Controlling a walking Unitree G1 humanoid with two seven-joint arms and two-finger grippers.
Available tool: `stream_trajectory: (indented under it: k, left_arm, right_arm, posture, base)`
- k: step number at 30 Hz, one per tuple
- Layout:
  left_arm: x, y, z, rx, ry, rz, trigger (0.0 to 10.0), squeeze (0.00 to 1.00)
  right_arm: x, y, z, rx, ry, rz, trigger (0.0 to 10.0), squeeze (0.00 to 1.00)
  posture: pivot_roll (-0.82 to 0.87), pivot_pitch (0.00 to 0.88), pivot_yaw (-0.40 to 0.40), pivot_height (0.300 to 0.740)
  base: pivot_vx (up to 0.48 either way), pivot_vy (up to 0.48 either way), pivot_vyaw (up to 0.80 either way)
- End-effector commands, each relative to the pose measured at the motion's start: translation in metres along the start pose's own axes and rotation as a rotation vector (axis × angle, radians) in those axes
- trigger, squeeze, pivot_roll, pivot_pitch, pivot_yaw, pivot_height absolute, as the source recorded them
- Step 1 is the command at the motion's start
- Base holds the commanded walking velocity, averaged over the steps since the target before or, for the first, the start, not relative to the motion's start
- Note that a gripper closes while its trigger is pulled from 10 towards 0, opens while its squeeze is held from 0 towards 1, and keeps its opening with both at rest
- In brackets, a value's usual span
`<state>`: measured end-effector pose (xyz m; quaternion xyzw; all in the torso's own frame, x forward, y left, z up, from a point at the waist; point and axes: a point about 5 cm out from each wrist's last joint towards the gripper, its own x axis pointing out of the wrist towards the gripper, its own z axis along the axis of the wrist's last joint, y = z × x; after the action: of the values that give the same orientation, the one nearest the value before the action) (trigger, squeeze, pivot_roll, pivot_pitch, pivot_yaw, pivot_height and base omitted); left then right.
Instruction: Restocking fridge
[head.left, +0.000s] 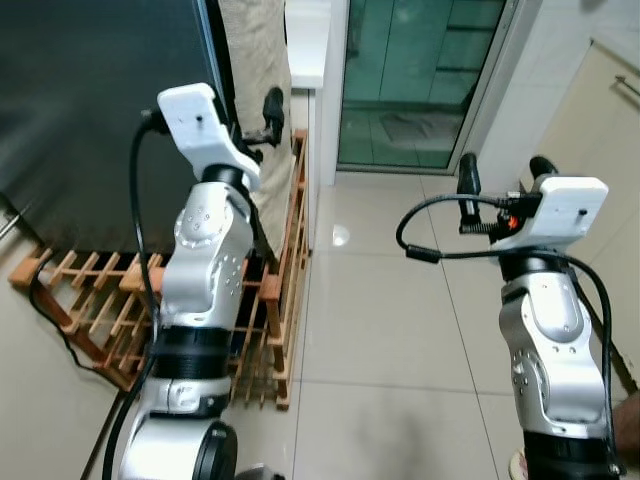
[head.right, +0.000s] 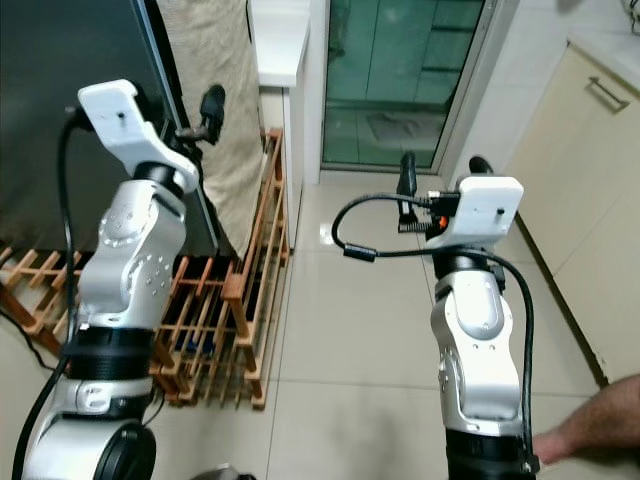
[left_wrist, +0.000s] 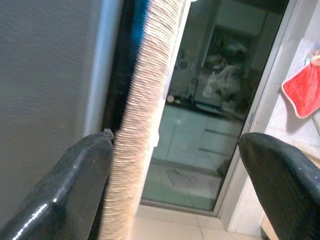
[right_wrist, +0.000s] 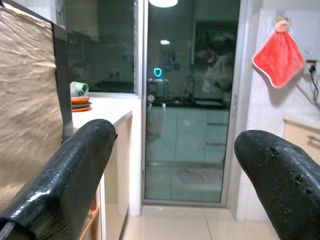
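Note:
The fridge (head.left: 90, 110) is the tall dark slab at my left, with its door closed. My left gripper (head.left: 264, 115) is raised at the fridge's right edge. In the left wrist view it (left_wrist: 175, 190) is open, with one finger (left_wrist: 75, 185) close to the door edge (left_wrist: 100, 75). A beige cloth (left_wrist: 142, 125) hangs just past that edge, between the fingers' line of sight. Over the tiled floor to the right, my right gripper (head.left: 505, 170) is held up open with nothing in it, pointing at a glass door (right_wrist: 185, 125).
A wooden lattice rack (head.left: 110, 300) stands low in front of the fridge and along its right side. A white counter (right_wrist: 100, 112) with dishes is beyond. Cream cabinets (head.right: 590, 170) line the right. A person's bare leg is at the lower right. A red towel (right_wrist: 279, 57) hangs on the wall.

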<state>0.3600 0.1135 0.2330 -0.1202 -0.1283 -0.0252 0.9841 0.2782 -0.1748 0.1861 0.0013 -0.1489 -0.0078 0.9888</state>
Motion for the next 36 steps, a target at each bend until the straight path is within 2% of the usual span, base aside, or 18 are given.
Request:
stream_trajectory:
  k: [1, 7, 10, 16, 20, 24, 25, 26, 27, 29, 31, 36]
  left_arm:
    - [0.005, 0.000, 0.001, 0.017, -0.001, 0.037, 10.0, 0.00]
    - [0.007, -0.002, -0.002, 0.024, 0.003, 0.053, 10.0, 0.00]
    - [0.010, 0.007, -0.007, 0.052, 0.015, 0.107, 10.0, 0.00]
    - [0.007, 0.023, -0.008, 0.047, 0.007, 0.146, 10.0, 0.00]
    - [0.004, 0.025, -0.011, 0.041, -0.002, 0.182, 10.0, 0.00]
    - [-0.006, 0.028, -0.002, -0.003, -0.043, 0.128, 10.0, 0.00]
    - [-0.016, 0.032, -0.001, -0.016, -0.042, 0.096, 10.0, 0.00]
    - [-0.016, 0.032, -0.001, -0.016, -0.042, 0.096, 10.0, 0.00]
    - [-0.022, 0.033, -0.001, -0.029, -0.035, 0.067, 10.0, 0.00]
    - [-0.035, 0.034, -0.001, -0.046, -0.023, 0.023, 10.0, 0.00]
    - [-0.043, 0.031, -0.002, -0.042, -0.018, -0.016, 10.0, 0.00]
    - [-0.039, 0.020, -0.007, -0.048, -0.013, -0.026, 10.0, 0.00]
  right_arm:
    - [-0.004, -0.001, -0.002, 0.016, 0.021, 0.000, 10.0, 0.13]
    - [-0.017, -0.004, -0.006, 0.010, 0.057, -0.014, 10.0, 0.13]
    - [-0.024, -0.007, -0.009, -0.003, 0.076, -0.028, 10.0, 0.13]
    - [-0.025, -0.011, 0.000, -0.041, 0.032, -0.042, 10.0, 0.13]
    - [-0.024, -0.011, 0.000, -0.046, 0.042, -0.031, 10.0, 0.14]
    - [-0.027, -0.014, 0.002, -0.060, 0.040, -0.027, 10.0, 0.14]
    - [-0.029, -0.015, 0.002, -0.061, 0.042, -0.035, 10.0, 0.14]
    - [-0.029, -0.015, 0.002, -0.061, 0.042, -0.035, 10.0, 0.14]
    - [-0.030, -0.016, 0.001, -0.059, 0.044, -0.038, 10.0, 0.13]
    - [-0.032, -0.014, 0.000, -0.053, 0.047, -0.041, 10.0, 0.14]
    - [-0.033, -0.005, -0.003, -0.047, 0.059, 0.004, 10.0, 0.13]
    - [-0.030, 0.001, -0.005, -0.032, 0.064, 0.025, 10.0, 0.13]
  posture:
    - [-0.15, 0.000, 0.050, 0.740]
    - [-0.17, 0.000, 0.060, 0.740]
    - [-0.19, 0.000, 0.069, 0.740]
    - [-0.20, 0.000, 0.066, 0.740]
    - [-0.21, 0.000, 0.058, 0.740]
    - [-0.21, 0.000, 0.064, 0.740]
    - [-0.21, 0.000, 0.064, 0.740]
    - [-0.21, 0.000, 0.064, 0.740]
    - [-0.21, 0.000, 0.063, 0.740]
    - [-0.19, 0.000, 0.054, 0.740]
    - [-0.17, 0.000, 0.041, 0.740]
    - [-0.16, 0.000, 0.031, 0.740]
  base:
    - [0.000, 0.000, 0.00]
    - [0.000, 0.000, 0.00]
    - [0.000, 0.000, 0.00]
    - [0.000, 0.000, 0.00]
    - [0.000, 0.000, 0.00]
    - [0.000, 0.000, 0.00]
    - [0.000, 0.000, 0.00]
    - [0.000, 0.000, 0.00]
    - [0.000, 0.000, 0.00]
    - [0.000, 0.000, 0.00]
    - [0.000, 0.000, 0.00]
    - [0.000, 0.000, 0.00]
